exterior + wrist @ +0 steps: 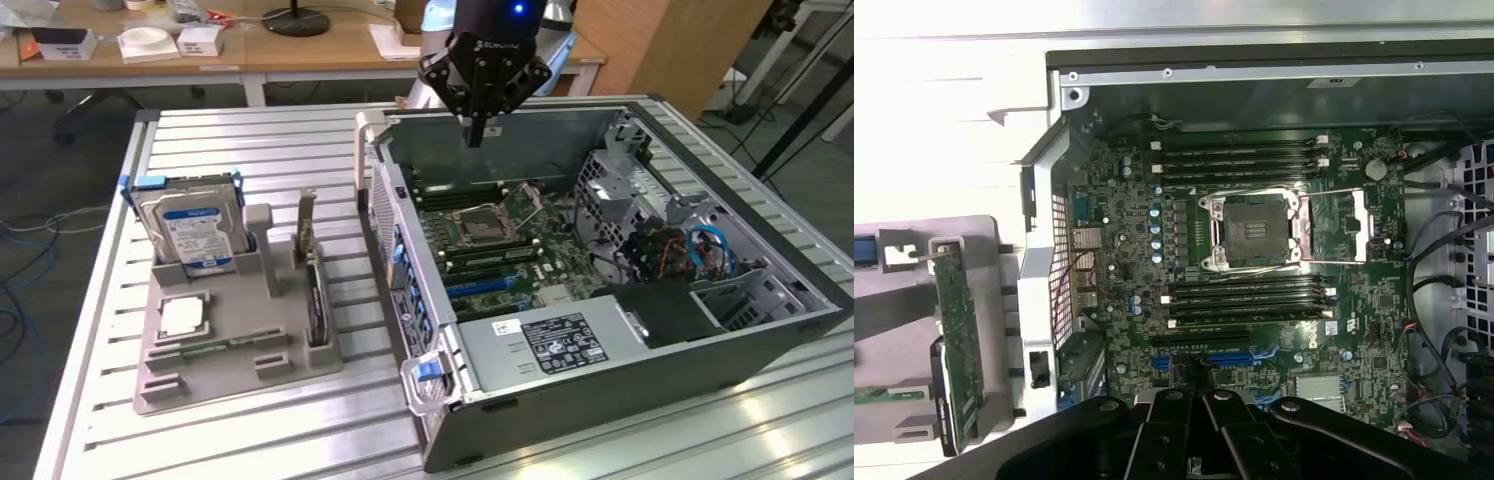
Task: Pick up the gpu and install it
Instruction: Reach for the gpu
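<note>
The gpu (315, 300) is a thin dark card standing on edge in a slot of the grey holder (234, 380), to the exterior view's left of the computer case. In the wrist view the gpu (959, 340) appears as a green-black board with a silvery bracket at one end. My gripper (474, 135) hangs over the far side of the open case (641, 350), well apart from the gpu. It is shut with nothing between its fingers. The wrist view has the gripper (1204, 420) above the motherboard (1254, 300), near the blue expansion slots.
A silver hard drive (194, 235) with a blue-white label stands upright in the holder, and a processor (180, 315) lies flat in front of it. A narrow green memory stick (889, 395) lies in the holder. Cables and drive cages crowd the case's right side.
</note>
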Action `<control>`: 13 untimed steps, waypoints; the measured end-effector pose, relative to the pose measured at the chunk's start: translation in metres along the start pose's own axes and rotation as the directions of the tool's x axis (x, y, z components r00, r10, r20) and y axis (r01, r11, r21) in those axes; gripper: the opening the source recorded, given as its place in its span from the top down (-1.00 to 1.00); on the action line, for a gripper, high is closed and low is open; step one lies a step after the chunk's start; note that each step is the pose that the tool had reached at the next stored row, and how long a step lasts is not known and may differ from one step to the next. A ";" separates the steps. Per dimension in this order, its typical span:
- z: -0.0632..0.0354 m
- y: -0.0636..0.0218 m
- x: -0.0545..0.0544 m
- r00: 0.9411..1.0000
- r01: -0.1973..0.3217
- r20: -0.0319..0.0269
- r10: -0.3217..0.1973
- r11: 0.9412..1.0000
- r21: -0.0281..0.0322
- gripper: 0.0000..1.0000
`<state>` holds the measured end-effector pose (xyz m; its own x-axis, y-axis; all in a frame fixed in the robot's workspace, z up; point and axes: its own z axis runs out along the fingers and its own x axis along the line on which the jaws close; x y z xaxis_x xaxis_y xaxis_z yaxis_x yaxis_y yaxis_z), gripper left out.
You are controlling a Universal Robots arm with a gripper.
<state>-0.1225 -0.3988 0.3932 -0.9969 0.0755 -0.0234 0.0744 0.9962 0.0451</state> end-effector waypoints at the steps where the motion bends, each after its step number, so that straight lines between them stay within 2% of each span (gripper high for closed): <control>1: 0.0000 -0.0001 0.001 1.000 0.000 0.000 0.000 1.000 0.000 0.79; 13: -0.0002 -0.0011 0.014 1.000 0.000 0.000 0.000 1.000 0.000 0.79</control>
<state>-0.1368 -0.3988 0.3930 -0.9969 0.0753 -0.0233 0.0742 0.9962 0.0451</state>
